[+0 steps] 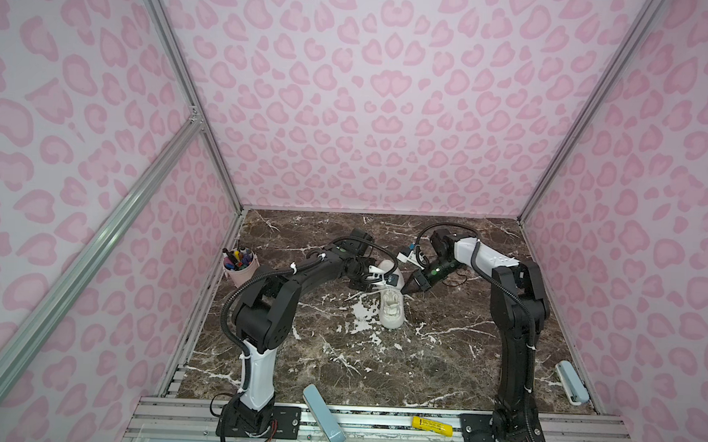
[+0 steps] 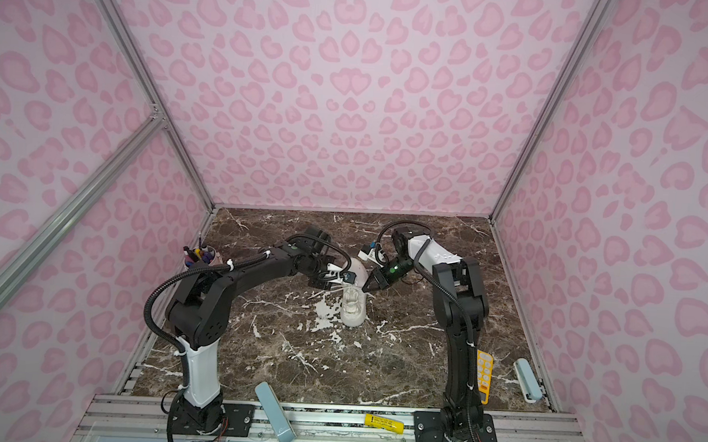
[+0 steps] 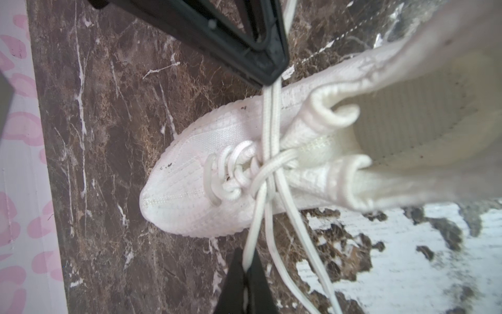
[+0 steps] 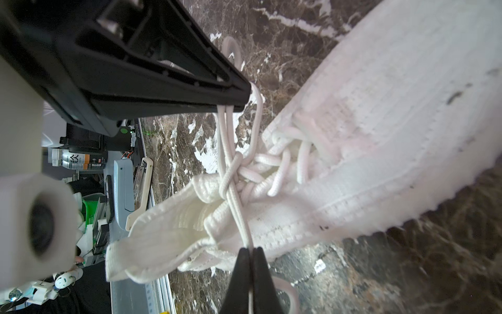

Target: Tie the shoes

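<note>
Left arm [image 1: 312,272] and right arm [image 1: 514,305] arch inward, fingers [image 3: 231,293] pinching laces [image 3: 269,122].

Both arms are mostly matte black, built of blocky, rounded links. The left arm [image 1: 295,281] wears a glossy white shell on its lowest link, the right arm [image 1: 517,322] a white shell on its forearm. A black corrugated conduit [image 1: 228,307] runs along each arm, fastened with white zip ties [image 1: 293,266]. Each base sits on a black mounting plate [image 1: 288,419] with silver screws. A green light [image 1: 436,271] glows on each wrist housing, and white camera brackets [image 1: 408,256] sit beside them. The left gripper [image 4: 239,102] and right gripper [image 4: 251,251] have black, wedge-shaped plastic fingers [image 4: 163,78] with ribbed, hollowed sides tapering to narrow tips.
</note>
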You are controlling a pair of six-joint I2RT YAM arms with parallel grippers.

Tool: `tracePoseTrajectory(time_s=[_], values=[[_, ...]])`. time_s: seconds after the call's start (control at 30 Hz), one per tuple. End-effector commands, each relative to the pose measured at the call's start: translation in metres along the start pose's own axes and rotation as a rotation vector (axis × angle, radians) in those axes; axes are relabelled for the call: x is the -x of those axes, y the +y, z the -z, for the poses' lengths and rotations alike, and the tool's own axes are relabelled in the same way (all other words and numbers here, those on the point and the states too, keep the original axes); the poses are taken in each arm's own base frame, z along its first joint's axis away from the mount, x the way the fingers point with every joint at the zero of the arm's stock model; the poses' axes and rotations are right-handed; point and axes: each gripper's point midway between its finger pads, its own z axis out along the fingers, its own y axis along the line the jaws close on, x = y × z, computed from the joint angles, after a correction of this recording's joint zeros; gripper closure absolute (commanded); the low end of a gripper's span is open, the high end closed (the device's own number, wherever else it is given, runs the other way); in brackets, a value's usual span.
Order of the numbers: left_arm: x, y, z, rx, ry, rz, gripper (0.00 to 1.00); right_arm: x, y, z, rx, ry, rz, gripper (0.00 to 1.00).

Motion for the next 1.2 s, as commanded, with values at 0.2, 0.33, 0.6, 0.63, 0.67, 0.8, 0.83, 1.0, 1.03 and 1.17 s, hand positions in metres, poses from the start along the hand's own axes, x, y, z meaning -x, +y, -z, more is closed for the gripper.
tracePoseTrajectory(time_s=[0.2, 0.33, 0.6, 0.63, 0.67, 0.8, 0.83, 1.0, 1.03, 1.17], values=[[-0.017, 0.006, 0.0, 0.021, 0.057, 0.014, 0.97, -0.022, -0.009, 0.004, -0.053, 0.063, -0.063, 1.0], [-0.019, 0.005, 0.0, 0.022, 0.056, 0.017, 0.97, -0.022, -0.011, 0.006, -0.062, 0.063, -0.066, 1.0], [-0.026, -0.002, -0.005, 0.006, 0.061, 0.034, 0.97, -0.03, -0.02, 0.004, -0.101, 0.093, -0.08, 1.0], [-0.027, -0.002, -0.005, 0.007, 0.063, 0.037, 0.97, -0.032, -0.021, 0.003, -0.108, 0.099, -0.081, 1.0], [-0.028, -0.003, -0.006, 0.005, 0.067, 0.04, 0.97, -0.034, -0.022, 0.002, -0.113, 0.106, -0.084, 1.0], [-0.031, -0.003, -0.006, 0.007, 0.074, 0.047, 0.97, -0.038, -0.025, 0.0, -0.141, 0.128, -0.081, 1.0], [-0.031, -0.004, -0.006, 0.005, 0.073, 0.048, 0.97, -0.039, -0.027, 0.0, -0.15, 0.135, -0.079, 1.0], [-0.033, -0.003, -0.007, 0.015, 0.081, 0.059, 0.97, -0.042, -0.031, 0.0, -0.175, 0.157, -0.086, 1.0], [-0.034, -0.003, -0.007, 0.015, 0.085, 0.062, 0.97, -0.043, -0.032, 0.0, -0.182, 0.162, -0.087, 1.0], [-0.035, -0.001, -0.007, 0.022, 0.09, 0.065, 0.97, -0.045, -0.034, 0.0, -0.19, 0.168, -0.088, 1.0]])
